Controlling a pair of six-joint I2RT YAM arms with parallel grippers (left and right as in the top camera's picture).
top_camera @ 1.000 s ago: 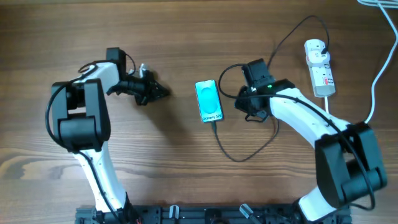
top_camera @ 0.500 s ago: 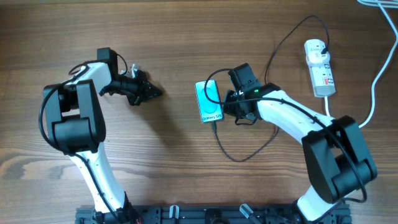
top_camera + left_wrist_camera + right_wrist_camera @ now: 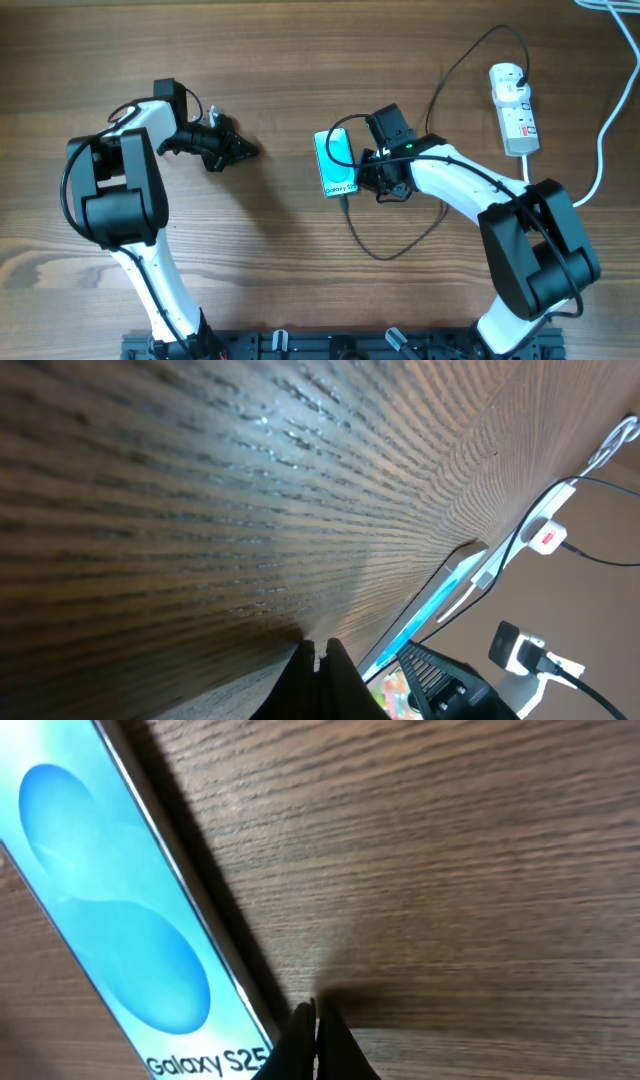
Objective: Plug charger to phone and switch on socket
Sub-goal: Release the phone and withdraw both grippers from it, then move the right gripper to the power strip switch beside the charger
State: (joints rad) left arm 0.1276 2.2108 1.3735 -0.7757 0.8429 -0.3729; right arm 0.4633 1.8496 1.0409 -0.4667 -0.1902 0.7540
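A brown wood-grain table [image 3: 280, 260] fills the view, with a black mounting rail [image 3: 330, 345] along its near edge.

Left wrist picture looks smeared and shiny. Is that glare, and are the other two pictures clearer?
Left wrist: yes, a pale sheen lies on the table, its grain stretched by the low, close angle. Right wrist: the phone is fairly sharp, a dark shadow along its edge. Overhead: even light, crisp, only soft shadows.
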